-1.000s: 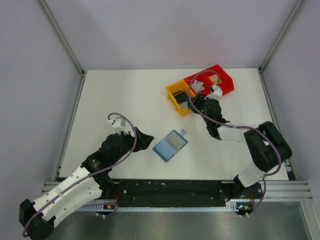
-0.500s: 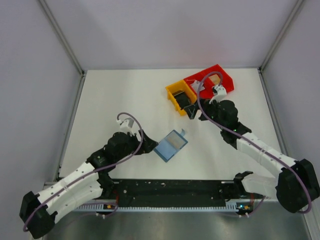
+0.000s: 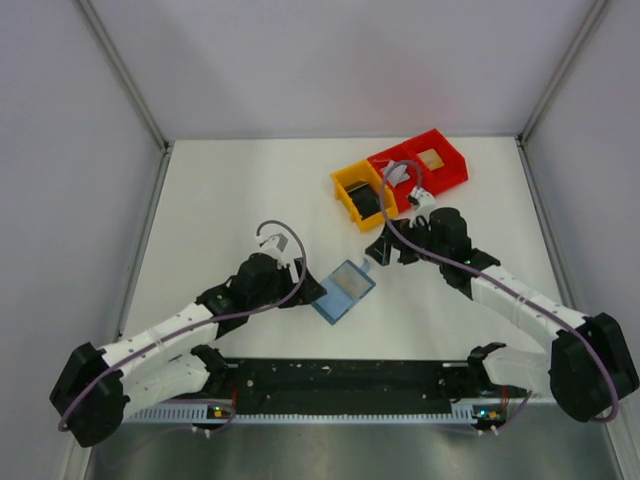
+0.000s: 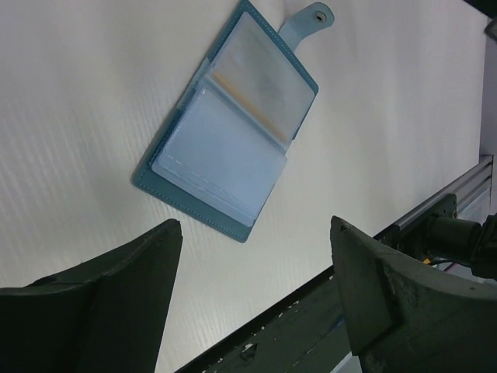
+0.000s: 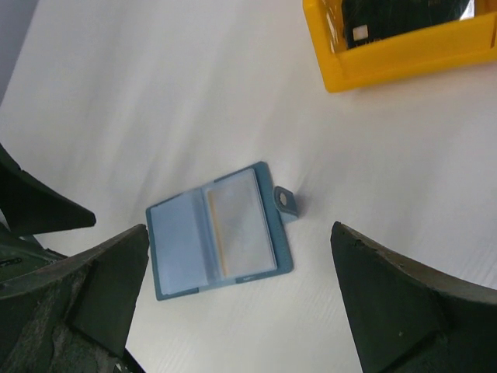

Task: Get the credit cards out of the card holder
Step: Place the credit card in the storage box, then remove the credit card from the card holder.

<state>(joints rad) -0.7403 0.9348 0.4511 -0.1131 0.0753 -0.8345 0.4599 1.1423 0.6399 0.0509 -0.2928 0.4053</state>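
card holder (image 3: pixel 342 290) lies open and flat on the tabletop, toward the near edge and about midway between the left and right edges. its tab points to the far-right corner.

left gripper (image 3: pixel 312 289) hovers just beside the holder's left side, jaws wide, nothing in them. right gripper (image 3: pixel 383 250) is over the table just far-right of the holder, between it and the bins. jaws wide and empty too.

progress: partly done, by the look of it. a dark card (image 3: pixel 368 201) sits in the yellow bin (image 3: pixel 347 186) and a tan-yellow card (image 3: pixel 432 158) in the red bin (image 3: pixel 455 175), both bins near the far edge on the right half. something pale also shows in the red bin, too small to say if it's a card.

left to do: on the left wrist view the sleeve next to the tab has a tan tint and an orange edge, so likely at least one card inside. the other sleeves look pale; can't tell if they are loaded. neither gripper touches the holder now.
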